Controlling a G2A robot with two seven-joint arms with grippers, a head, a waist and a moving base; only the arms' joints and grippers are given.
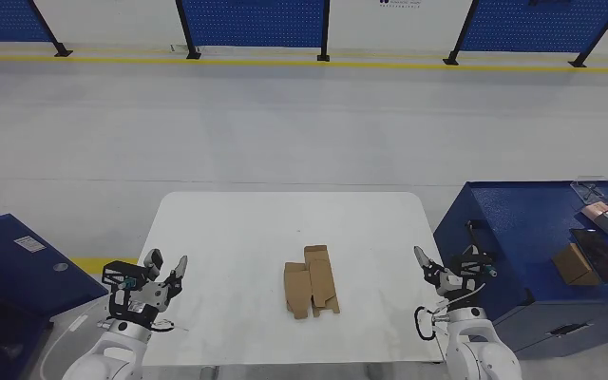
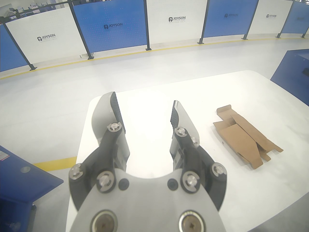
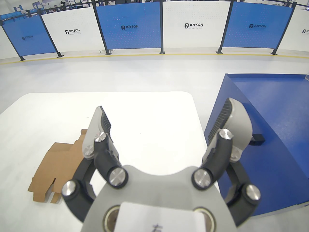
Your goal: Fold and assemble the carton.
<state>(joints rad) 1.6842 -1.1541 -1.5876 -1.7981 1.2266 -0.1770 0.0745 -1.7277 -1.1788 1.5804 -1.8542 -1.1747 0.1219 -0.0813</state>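
Cardboard carton [image 1: 311, 280] [image 2: 243, 138] [image 3: 58, 163], flattened and unassembled, lies on the white table [image 1: 237, 237] [image 2: 229, 85] [image 3: 144, 112], a little toward 5 o'clock from its centre in the top view, with its brown panels overlapping in two long strips side by side. We see bare tabletop between it and both arms. Our left gripper [image 1: 169, 261] [image 2: 144, 100] hangs over the table's 8 o'clock corner, jaws half open and holding nothing, well apart from the carton. Our right gripper [image 1: 446, 264] [image 3: 164, 105] sits at the 4 o'clock edge, jaws likewise parted and empty, one finger over the table and the other over the blue cabinet [image 1: 513, 247] [image 3: 265, 112] that stands just beside the table at 3 o'clock. A second blue cabinet [image 1: 38, 275] [image 2: 21, 182] stands at 8 o'clock. Blue and white fence panels [image 1: 252, 19] [image 2: 176, 20] [image 3: 193, 25] line the floor at 12 o'clock.
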